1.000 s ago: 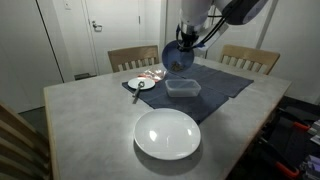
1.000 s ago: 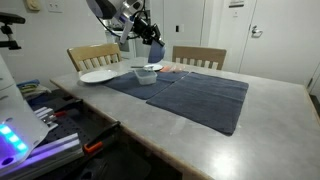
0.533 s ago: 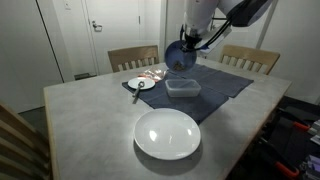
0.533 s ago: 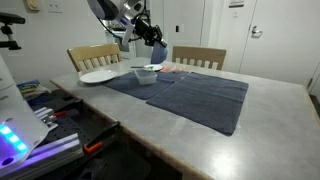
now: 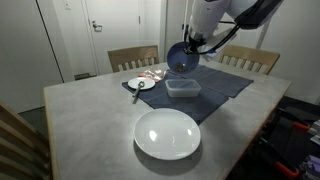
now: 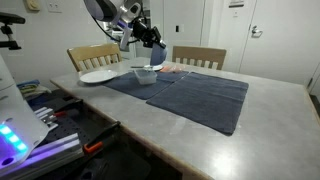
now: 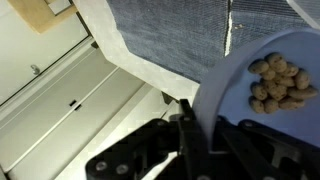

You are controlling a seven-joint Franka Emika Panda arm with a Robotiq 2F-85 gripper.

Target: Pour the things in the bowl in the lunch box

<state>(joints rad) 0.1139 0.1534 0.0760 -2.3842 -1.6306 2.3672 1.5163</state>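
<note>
Tightly clamped with the end effector (image 5: 195,43) on the rim of the bowl (image 5: 181,58), held tilted in the air roughly above the lunch box (image 5: 182,88), on the dark cloth (image 5: 218,84) toward the worktop (image 5: 80,120) edge with the chairs. Judged stiff, light and smooth-walled, so best gripped at the rim and tipped slowly to keep the loose tan pieces (image 7: 277,80) from sliding past the box. Counted: one bowl, one lunch box, one large white plate (image 5: 167,134), one saucer (image 5: 141,84), three chairs; pieces too clustered to count.
</note>
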